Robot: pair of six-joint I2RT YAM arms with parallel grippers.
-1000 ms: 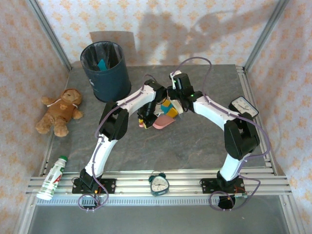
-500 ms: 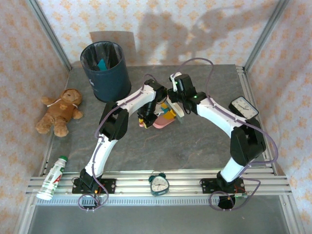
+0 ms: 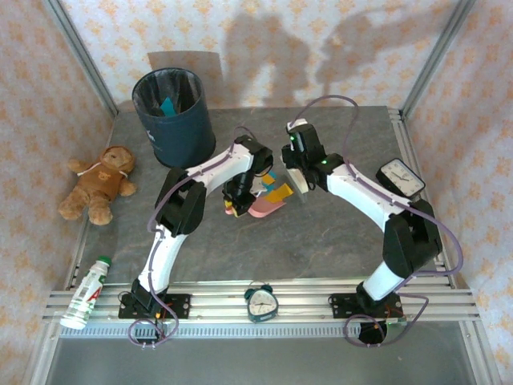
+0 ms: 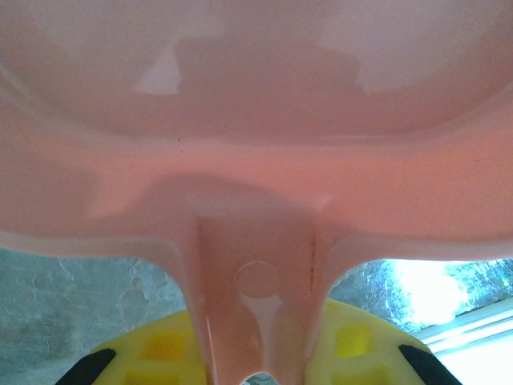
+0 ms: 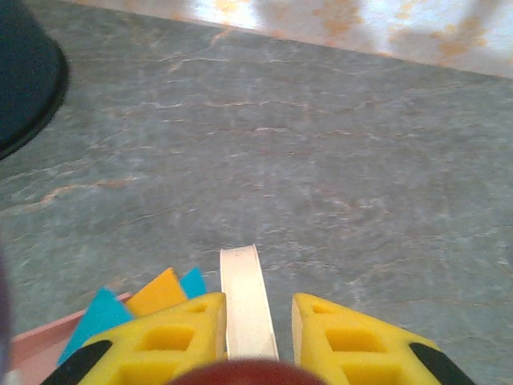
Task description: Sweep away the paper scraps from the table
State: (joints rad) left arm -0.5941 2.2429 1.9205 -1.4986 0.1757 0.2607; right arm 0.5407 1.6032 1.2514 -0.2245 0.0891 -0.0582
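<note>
A pink dustpan (image 3: pixel 268 207) rests on the dark grey table (image 3: pixel 337 233) at mid-table. My left gripper (image 3: pixel 238 196) is shut on its handle (image 4: pixel 256 281), and the pan's upper side shows above the fingers. Yellow and teal paper scraps (image 3: pixel 278 192) lie at the pan's mouth. They also show left of my right gripper (image 5: pixel 256 301) as paper scraps (image 5: pixel 156 293), beside the dustpan's pink rim (image 5: pixel 32 345). My right gripper (image 3: pixel 298 178) is shut on a cream brush (image 5: pixel 243 289) just right of the pan.
A dark bin (image 3: pixel 172 116) with a teal scrap inside stands at the back left. A teddy bear (image 3: pixel 100 183) and a bottle (image 3: pixel 88 293) lie on the left. A white clock (image 3: pixel 399 176) sits on the right, and a small alarm clock (image 3: pixel 260 302) stands on the front rail.
The right arm's elbow has swung out to the right, and its gripper with the brush has shifted slightly right. The scraps now show more openly on the dustpan. The left arm has barely moved.
</note>
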